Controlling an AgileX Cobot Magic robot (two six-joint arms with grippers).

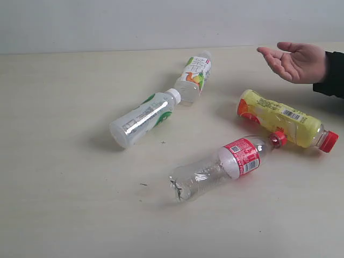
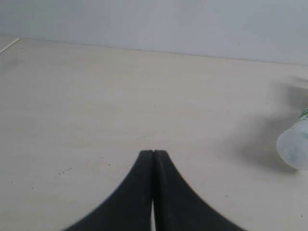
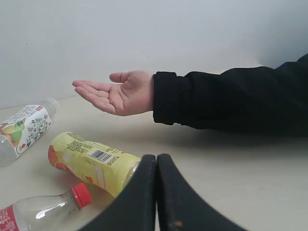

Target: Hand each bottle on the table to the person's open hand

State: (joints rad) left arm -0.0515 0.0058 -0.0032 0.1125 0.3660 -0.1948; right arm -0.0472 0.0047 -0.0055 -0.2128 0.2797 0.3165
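While the person's palm (image 1: pixel 294 62) waits upturned at the far right to receive them, four bottles (image 1: pixel 242 156) lie sideways on the surface (image 1: pixel 59 193), and the left hand (image 2: pixel 153 154) and right hand (image 3: pixel 156 158) are both closed, empty.

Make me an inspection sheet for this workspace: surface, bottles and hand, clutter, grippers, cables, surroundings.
Surface: pale beige table, with a few tiny dark specks.
Job's things: four bottles, all lying on their sides: green-label bottle, fruit-label bottle, yellow bottle, clear red-label bottle. The open hand is held palm up at the right of the exterior view and holds nothing.
Clutter: nothing seen.
Grippers: left gripper has its fingers shut and empty; right gripper has its fingers shut and empty.
Cables: nothing seen.
Surroundings: plain pale wall behind the table; the person's dark sleeve.
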